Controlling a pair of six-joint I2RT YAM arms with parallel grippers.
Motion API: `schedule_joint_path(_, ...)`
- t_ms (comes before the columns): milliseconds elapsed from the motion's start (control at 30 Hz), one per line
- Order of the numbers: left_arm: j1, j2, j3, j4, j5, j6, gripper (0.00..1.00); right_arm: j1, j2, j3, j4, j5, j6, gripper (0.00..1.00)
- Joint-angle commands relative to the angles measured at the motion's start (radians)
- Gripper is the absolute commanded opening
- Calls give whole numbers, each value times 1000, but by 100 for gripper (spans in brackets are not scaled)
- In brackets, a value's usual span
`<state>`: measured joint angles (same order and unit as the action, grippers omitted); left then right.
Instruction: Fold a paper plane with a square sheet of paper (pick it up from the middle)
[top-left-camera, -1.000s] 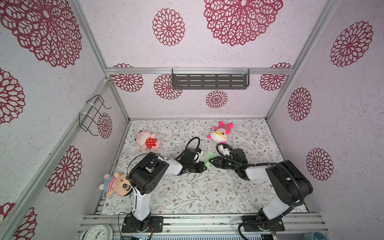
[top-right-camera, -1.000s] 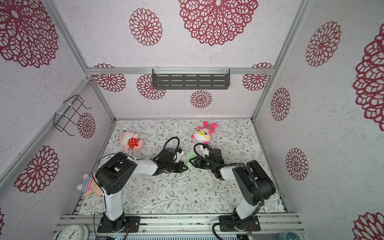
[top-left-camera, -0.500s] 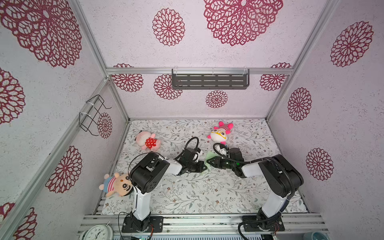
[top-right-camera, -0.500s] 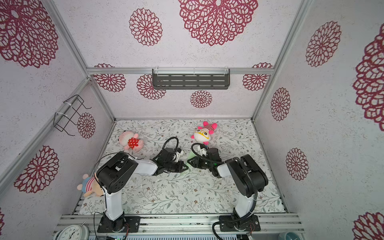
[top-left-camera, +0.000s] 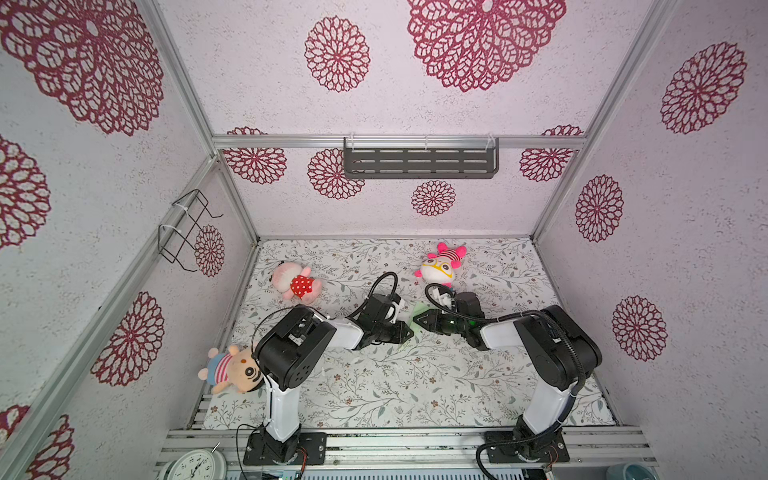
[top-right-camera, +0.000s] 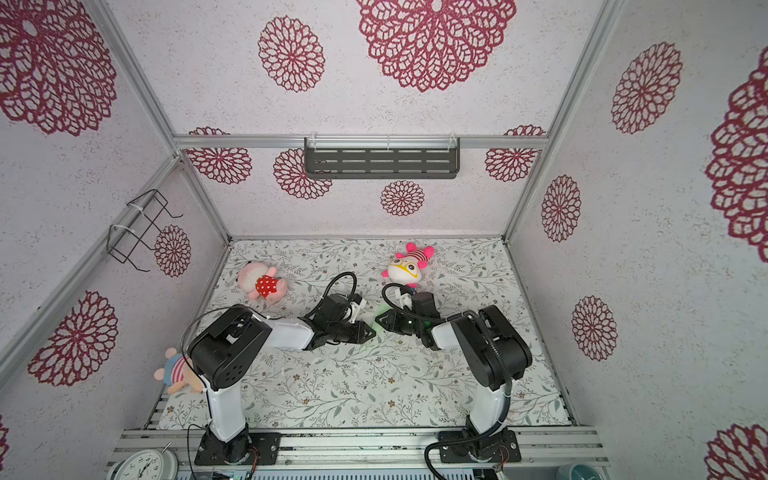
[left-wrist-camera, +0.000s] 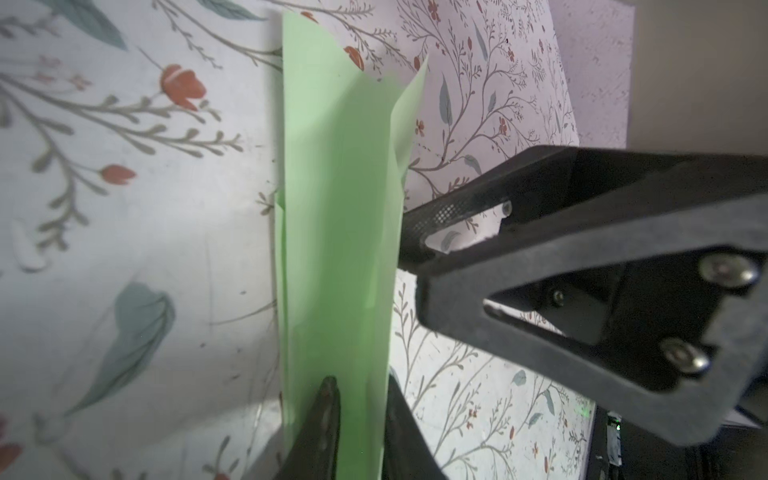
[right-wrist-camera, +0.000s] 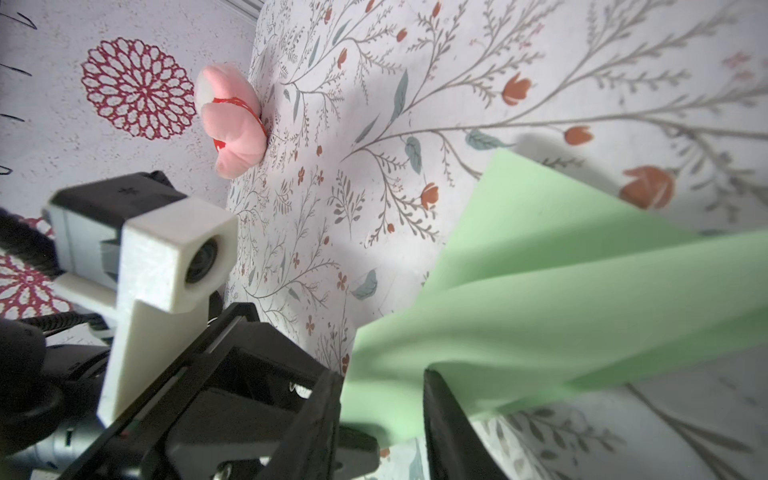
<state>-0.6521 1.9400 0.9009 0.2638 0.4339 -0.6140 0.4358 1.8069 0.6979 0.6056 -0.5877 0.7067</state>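
At mid-table, the left gripper (left-wrist-camera: 357, 419) has its fingers slightly parted around the folded green paper (left-wrist-camera: 336, 232). The right gripper (right-wrist-camera: 382, 415) straddles the paper's other end; its grip cannot be told.

Both top views look steeply down on the whole bench (top-left-camera: 374, 386); both wrist views face the paper (left-wrist-camera: 336, 232) closely.

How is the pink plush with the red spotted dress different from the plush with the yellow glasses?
The pink plush wears a red dress with white dots; the glasses plush has a white face, yellow glasses and a striped pink top. The pink plush lies toward the left of the mat, the glasses plush farther back, near the right arm. Both lie on the flowered mat, untouched by either arm.
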Motion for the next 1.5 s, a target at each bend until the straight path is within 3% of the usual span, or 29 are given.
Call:
schedule_joint_path(0, -5, -37, 6, -28, -26, 42, 23, 4, 15, 28, -33, 14, -15, 38)
schedule_joint_path(533, -18, -35, 32, -98, -88, 92, 28, 4, 27, 46, -85, 32, -21, 38)
schedule_joint_path(1067, -20, -2, 30, -147, -141, 74, 13, 2, -121, 32, -87, 5, -87, 47)
schedule_joint_path(1367, -20, -1, 35, -181, -156, 63, 12, 6, -117, -5, -49, -30, -96, 46)
schedule_joint_path(1467, -19, 2, 50, -214, -159, 73, 12, 18, -102, -6, -41, -39, -90, 42)
